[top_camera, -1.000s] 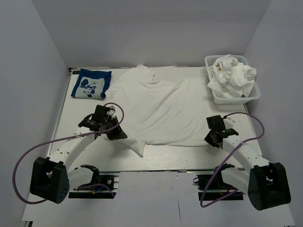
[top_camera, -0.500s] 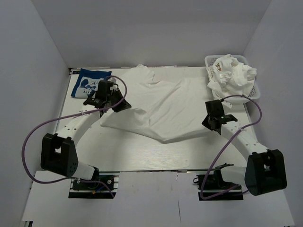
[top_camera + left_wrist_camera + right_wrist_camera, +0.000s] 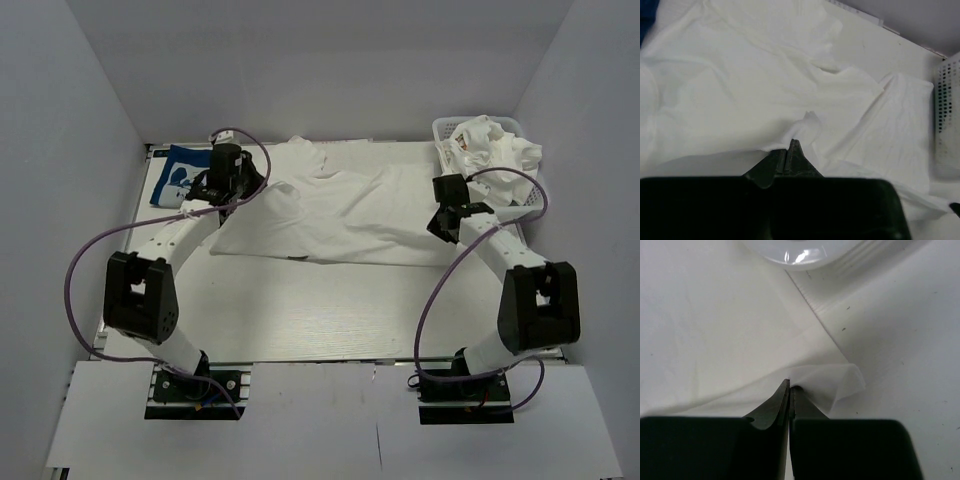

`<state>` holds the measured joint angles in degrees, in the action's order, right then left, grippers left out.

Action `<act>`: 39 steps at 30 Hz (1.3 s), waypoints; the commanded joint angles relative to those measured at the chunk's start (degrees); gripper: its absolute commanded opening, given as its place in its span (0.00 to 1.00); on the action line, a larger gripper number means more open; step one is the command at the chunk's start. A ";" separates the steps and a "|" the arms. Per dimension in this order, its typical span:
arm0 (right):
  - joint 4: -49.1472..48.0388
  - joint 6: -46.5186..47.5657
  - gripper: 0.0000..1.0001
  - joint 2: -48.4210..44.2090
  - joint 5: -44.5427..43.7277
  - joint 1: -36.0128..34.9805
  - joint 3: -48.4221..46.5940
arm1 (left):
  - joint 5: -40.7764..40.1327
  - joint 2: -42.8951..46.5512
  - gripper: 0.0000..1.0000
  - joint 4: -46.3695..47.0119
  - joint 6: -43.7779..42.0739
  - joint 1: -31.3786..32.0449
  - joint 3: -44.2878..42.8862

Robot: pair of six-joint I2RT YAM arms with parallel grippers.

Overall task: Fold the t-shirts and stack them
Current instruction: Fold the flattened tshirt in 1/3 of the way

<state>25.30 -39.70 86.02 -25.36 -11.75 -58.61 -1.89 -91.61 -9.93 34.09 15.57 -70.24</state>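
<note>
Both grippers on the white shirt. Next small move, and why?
Probably lower both together, laying the pinched edge on the shirt's far half. Left gripper and right gripper are each shut on the white t-shirt, its edge doubled over toward the back, not yet flat.

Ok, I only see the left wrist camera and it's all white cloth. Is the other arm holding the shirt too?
Observer: Yes, the right gripper is shut on a corner of the white t-shirt.
Operator: What's in that basket?
Observer: The basket is heaped with crumpled white clothes.
Operator: Where's the blue one?
Observer: The navy t-shirt lies folded at the far left corner, right next to the left gripper.
</note>
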 commanded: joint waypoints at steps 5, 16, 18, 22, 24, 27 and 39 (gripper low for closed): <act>1.77 1.21 0.05 9.07 -0.39 2.08 -7.74 | -1.36 -12.43 0.52 7.04 -8.15 -2.30 -10.85; -5.50 6.74 0.90 3.65 12.26 0.33 -3.73 | -0.49 -23.80 1.00 -8.44 -6.66 -4.15 -24.35; -5.96 6.92 0.90 1.44 13.76 -0.29 -2.31 | 0.13 -18.81 1.00 -5.63 -5.26 -4.15 -16.98; -8.68 7.62 0.90 0.90 16.48 -1.78 3.06 | 1.19 -13.86 1.00 -0.18 -3.16 -3.00 -2.57; -9.74 7.88 0.90 3.00 17.54 -2.05 3.59 | 2.95 -13.33 1.00 1.58 -3.15 -3.00 0.09; -11.24 8.50 0.90 7.39 18.24 -2.93 3.15 | 5.05 -16.31 1.00 -0.16 -1.48 -3.80 1.33; -9.31 3.24 0.90 1.28 14.90 -5.82 19.46 | 5.83 -12.90 1.00 -19.95 8.98 -2.92 22.54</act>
<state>9.82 -33.06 90.17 -10.50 -16.51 -46.74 1.26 -103.77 -11.33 38.39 12.16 -60.40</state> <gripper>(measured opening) 0.903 0.994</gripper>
